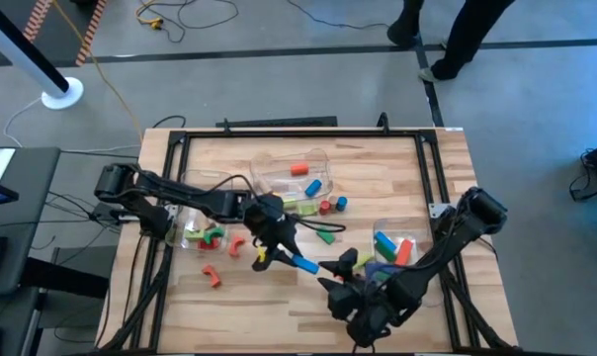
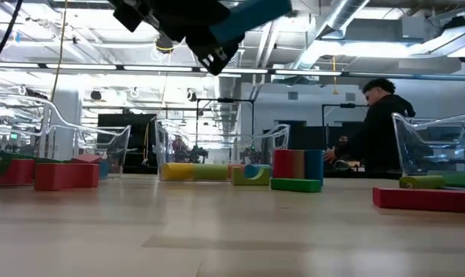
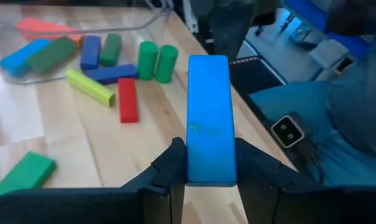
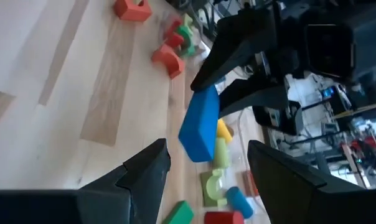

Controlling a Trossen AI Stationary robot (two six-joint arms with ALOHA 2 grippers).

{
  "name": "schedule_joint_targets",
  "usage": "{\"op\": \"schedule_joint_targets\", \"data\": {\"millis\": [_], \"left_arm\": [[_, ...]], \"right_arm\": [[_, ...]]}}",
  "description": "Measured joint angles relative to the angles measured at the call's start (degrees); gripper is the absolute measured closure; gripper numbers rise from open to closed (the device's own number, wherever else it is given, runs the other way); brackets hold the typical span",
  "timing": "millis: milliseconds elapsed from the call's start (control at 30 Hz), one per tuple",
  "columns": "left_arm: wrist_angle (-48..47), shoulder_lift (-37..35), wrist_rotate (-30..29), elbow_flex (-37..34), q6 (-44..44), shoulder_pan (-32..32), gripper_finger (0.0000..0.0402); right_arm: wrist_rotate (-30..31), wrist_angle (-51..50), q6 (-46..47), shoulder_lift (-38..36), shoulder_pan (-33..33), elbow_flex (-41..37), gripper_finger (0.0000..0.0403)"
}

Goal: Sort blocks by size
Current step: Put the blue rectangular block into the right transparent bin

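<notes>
Blue bar (image 3: 209, 118) pinched by left hand (image 3: 210, 163), lifted above mid-table (image 1: 279, 297). Right hand (image 4: 206, 163) spread, facing bar end, near front edge. Bare wood seen front-left; blocks (image 1: 326, 206) clustered behind.

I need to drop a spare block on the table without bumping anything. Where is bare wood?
Bare wood lies along the far edge of the table, behind the middle clear bin, and along the near edge left of the right pincer. The middle is crowded: loose blocks, red arches, and the left pincer holding the blue bar.
</notes>
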Motion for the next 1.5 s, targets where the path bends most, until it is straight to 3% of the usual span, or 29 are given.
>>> {"op": "schedule_joint_targets", "data": {"millis": [533,833,1067,1333,1500], "left_arm": [[5.5,0.0,6.8,0.0,-2.6,0.5,0.0295],[4.8,0.0,8.5,0.0,-3.5,0.6,0.0295],[4.5,0.0,8.4,0.0,-3.8,0.7,0.0294],[4.5,0.0,8.3,0.0,-4.3,1.1,0.0294],[4.5,0.0,7.3,0.0,-4.4,1.7,0.0294]], "right_arm": [[-3.3,6.9,-9.2,1.0,-2.4,0.0,0.0155],[2.5,8.8,-13.1,3.7,-2.8,0.0,0.0238],[2.9,9.6,-14.3,3.6,-2.7,0.0,0.0291],[2.2,10.5,-15.9,3.6,-2.8,0.0,0.0289],[1.8,12.5,-15.9,3.6,-2.8,0.0,0.0254]]}}
